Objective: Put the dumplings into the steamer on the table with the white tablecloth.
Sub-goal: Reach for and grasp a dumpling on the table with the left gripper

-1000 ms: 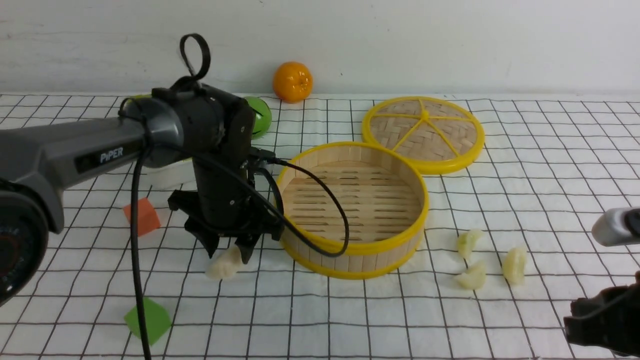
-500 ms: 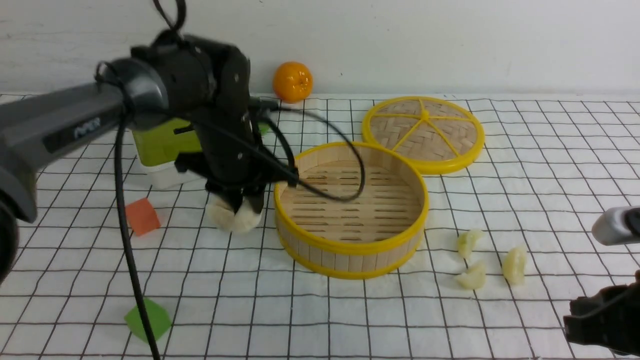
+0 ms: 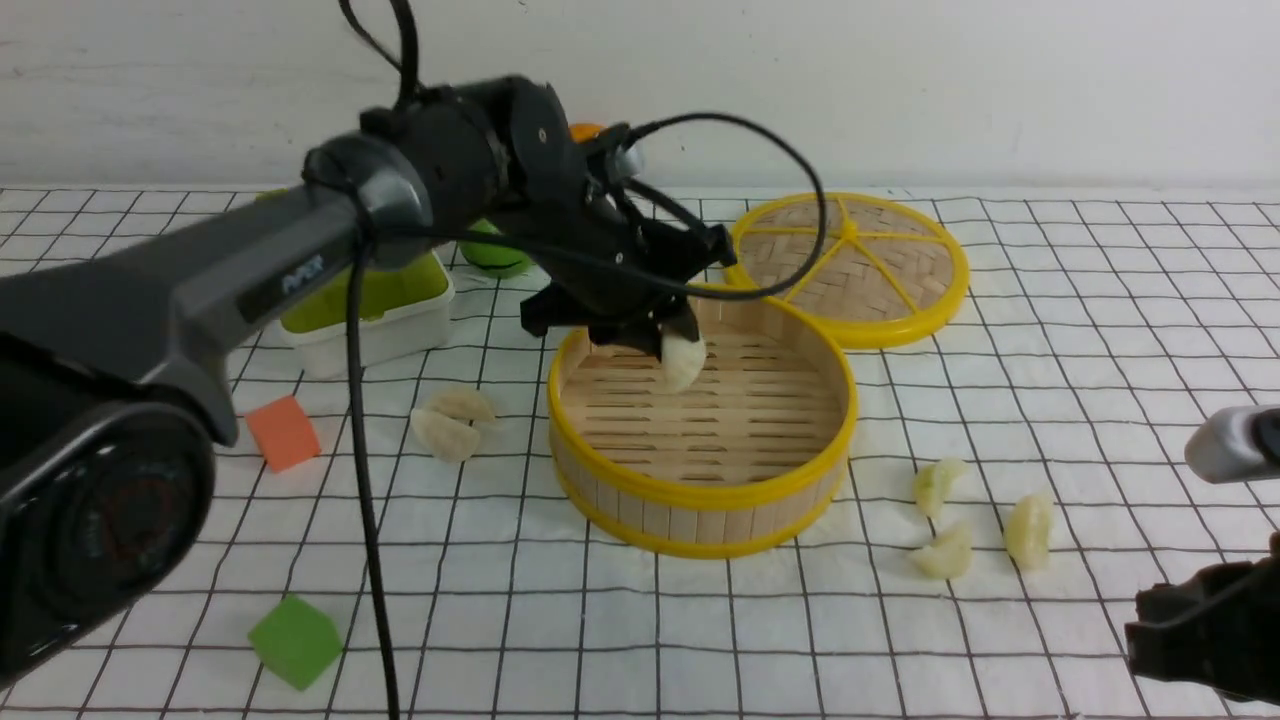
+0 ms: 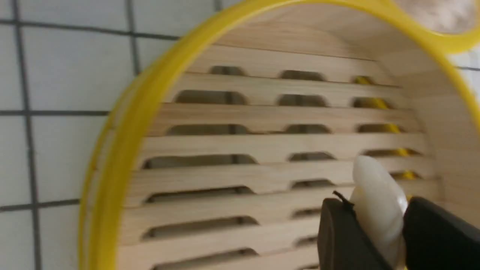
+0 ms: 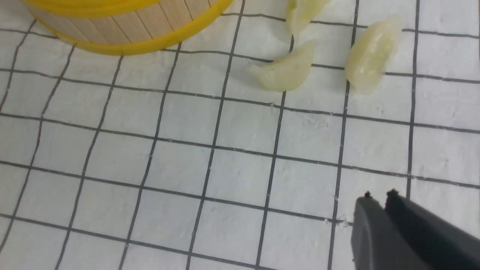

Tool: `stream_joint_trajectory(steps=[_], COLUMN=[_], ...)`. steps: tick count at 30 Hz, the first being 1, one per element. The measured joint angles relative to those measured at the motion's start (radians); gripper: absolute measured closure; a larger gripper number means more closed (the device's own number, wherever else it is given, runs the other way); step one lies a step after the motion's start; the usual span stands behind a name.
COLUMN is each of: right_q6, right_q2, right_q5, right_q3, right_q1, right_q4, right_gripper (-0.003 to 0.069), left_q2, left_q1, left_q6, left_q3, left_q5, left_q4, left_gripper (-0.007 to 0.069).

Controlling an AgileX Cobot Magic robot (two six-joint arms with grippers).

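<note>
The steamer [image 3: 700, 497] stands mid-table on the white gridded tablecloth [image 3: 620, 620], its slatted floor bare. My left gripper [image 3: 672, 345] is shut on one pale dumpling [image 3: 683, 362] and holds it just above the steamer's floor near the far wall. In the left wrist view the gripper [image 4: 375, 210] pinches the dumpling [image 4: 375, 183] over the slats inside the yellow rim [image 4: 123, 123]. Two dumplings [image 3: 460, 404] [image 3: 443, 437] lie left of the steamer. Three dumplings [image 3: 937, 483] [image 3: 945, 553] [image 3: 1030, 530] lie to its right. My right gripper [image 5: 379, 195] is shut and empty, near those three [image 5: 285, 69].
The flat woven lid [image 3: 847, 265] lies behind the steamer on the right. A green-and-white box [image 3: 370, 310] and a green ball [image 3: 495, 255] sit at the back left. An orange cube [image 3: 283, 432] and a green cube [image 3: 294, 640] lie front left. The left arm's cable [image 3: 360, 480] hangs down.
My left gripper has lifted a dumpling from the cloth left of the steamer and carried it up and right, over the steamer. Two dumplings it was hiding now show. The right arm has not moved.
</note>
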Motion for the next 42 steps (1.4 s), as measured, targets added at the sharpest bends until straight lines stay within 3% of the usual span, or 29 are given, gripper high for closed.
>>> stream_joint_trajectory(steps=[9, 15, 20, 25, 30, 34, 42], right_q6=[0.0, 0.0, 0.0, 0.0, 0.0, 0.0, 0.0], right_q2=[0.0, 0.0, 0.0, 0.0, 0.0, 0.0, 0.0], right_q5=[0.0, 0.0, 0.0, 0.0, 0.0, 0.0, 0.0], right_q3=[0.0, 0.0, 0.0, 0.0, 0.0, 0.0, 0.0], right_q1=[0.0, 0.0, 0.0, 0.0, 0.0, 0.0, 0.0], right_q4=[0.0, 0.0, 0.0, 0.0, 0.0, 0.0, 0.0], right_gripper=[0.06, 0.0594, 0.0587, 0.0579, 0.0573, 0.0568, 0.0564], left_q2=[0.031, 0.031, 0.001, -0.123, -0.209, -0.204, -0.199], left_q1=[0.001, 0.001, 0.001, 0.001, 0.001, 0.01, 0.057], left_q6=[-0.053, -0.054, -0.035, 0.011, 0.006, -0.055, -0.331], left_q3=[0.0, 0.0, -0.004, -0.021, -0.021, 0.092, 0.325], left_q5=[-0.04, -0.045, -0.034, 0.053, 0.271, 0.303, 0.103], left_q4=[0.076, 0.084, 0.096, 0.187, 0.394, 0.484, 0.502], left_gripper=[0.0417, 0.0277, 0.0234, 0.0235, 0.0256, 0.0276, 0.0291])
